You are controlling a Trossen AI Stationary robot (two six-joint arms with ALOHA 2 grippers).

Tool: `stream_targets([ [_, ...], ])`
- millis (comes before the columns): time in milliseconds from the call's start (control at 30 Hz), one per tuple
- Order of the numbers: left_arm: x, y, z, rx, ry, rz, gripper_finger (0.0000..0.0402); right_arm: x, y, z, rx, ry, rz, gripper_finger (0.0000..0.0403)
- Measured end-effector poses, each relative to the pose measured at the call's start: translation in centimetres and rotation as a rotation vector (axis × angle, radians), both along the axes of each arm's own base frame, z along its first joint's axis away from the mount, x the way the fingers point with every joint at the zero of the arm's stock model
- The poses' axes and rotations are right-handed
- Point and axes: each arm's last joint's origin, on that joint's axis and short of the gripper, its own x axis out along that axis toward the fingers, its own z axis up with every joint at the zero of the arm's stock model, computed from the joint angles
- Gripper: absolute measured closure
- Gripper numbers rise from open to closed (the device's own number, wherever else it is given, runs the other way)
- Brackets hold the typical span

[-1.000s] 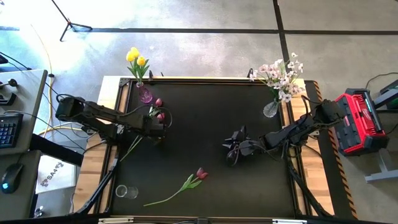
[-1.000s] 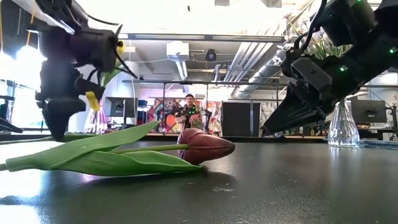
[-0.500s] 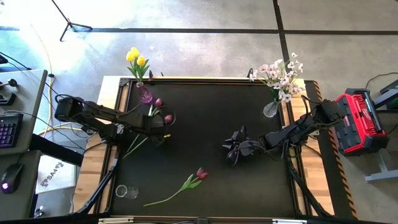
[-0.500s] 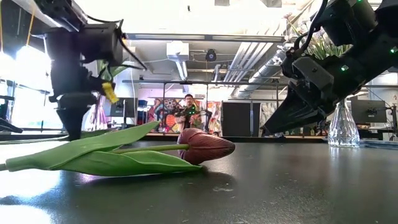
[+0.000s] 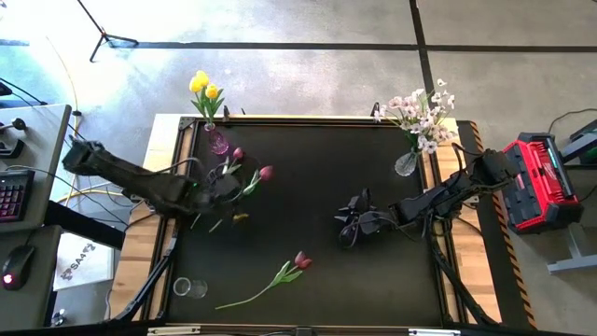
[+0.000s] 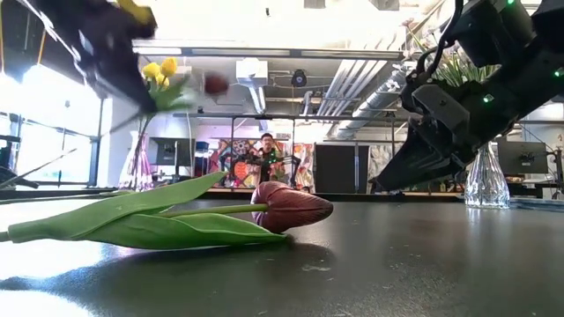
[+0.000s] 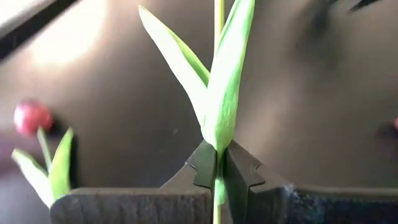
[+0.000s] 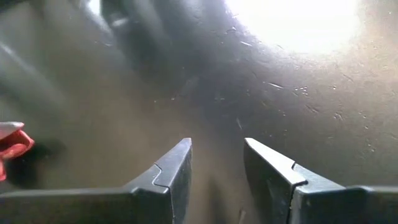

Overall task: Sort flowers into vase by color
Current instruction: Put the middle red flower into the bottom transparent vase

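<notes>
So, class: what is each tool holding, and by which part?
The left tool is shut on a red tulip, gripping its green stem. The right tool is open, holding nothing.

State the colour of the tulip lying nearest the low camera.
Dark red tulip, green leaves; low view shows it best.

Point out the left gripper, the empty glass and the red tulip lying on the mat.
left gripper (image 7: 217,163), left wrist view, between its fingertips.
empty glass (image 5: 189,287), high view, its side.
red tulip (image 6: 291,207), low view, its bloom.

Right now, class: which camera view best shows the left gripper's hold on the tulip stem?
Left wrist view: the left gripper pinches the green stem. The high view shows it small; the low view blurs it; the right wrist view misses it.
</notes>
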Motion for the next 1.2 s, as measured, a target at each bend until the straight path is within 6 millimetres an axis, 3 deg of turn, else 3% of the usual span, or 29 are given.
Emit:
stream_targets([
  [400, -2.7, -7.1, 2.8, 0.155, -0.36, -0.216, 0.0401, 0.2, 0.1, 0.2, 0.031, -0.041, -0.025, 0.0269],
  [633, -5.7, -10.5, 3.3, 0.153, -0.471, -0.347, 0.0401, 0.3, 0.1, 0.4, 0.05, -0.069, -0.049, 0.0269],
  [900, -9.8, -13.1, 3.7, 0.155, -0.545, -0.535, 0.0401, 0.6, 0.2, 0.8, 0.092, -0.134, -0.078, 0.0269],
  [1200, -14.3, -14.1, 5.5, 0.25, -0.744, -0.492, 0.0401, 0.7, 0.2, 1.0, 0.139, -0.175, -0.103, 0.0269],
])
